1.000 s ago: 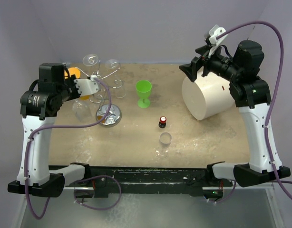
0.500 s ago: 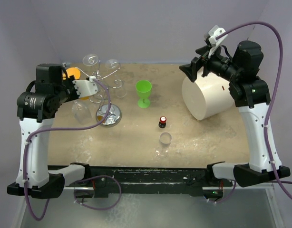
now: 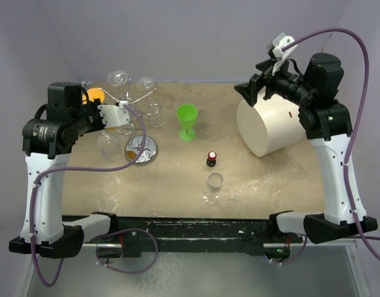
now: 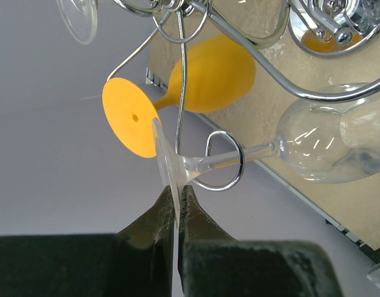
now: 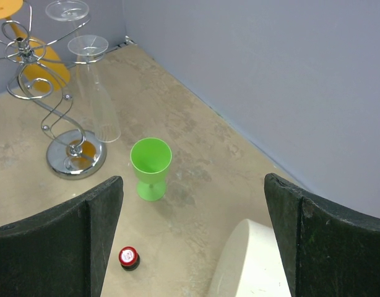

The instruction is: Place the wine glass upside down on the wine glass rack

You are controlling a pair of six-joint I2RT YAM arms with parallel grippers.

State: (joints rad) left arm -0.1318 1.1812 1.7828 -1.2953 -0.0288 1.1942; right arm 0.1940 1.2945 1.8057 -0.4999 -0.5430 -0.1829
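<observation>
The left gripper [image 4: 176, 199] is pinching the thin round foot of the clear wine glass [image 4: 326, 145]. Its stem is sitting inside a curled wire loop of the shiny wine glass rack [image 3: 142, 150], close beside a smooth orange glass [image 4: 208, 74]. The right gripper [image 5: 191, 238] is hanging spread apart, well away, above the mottled counter [image 3: 270, 179].

The left arm [image 3: 43, 185] and right arm [image 3: 340, 179] had white links, black joint housings and black bases. A purple cable [image 3: 362, 86] looped along each. The left end effector [image 4: 176, 198] and right end effector [image 5: 193, 185] had black fingers [image 5: 60, 247].
</observation>
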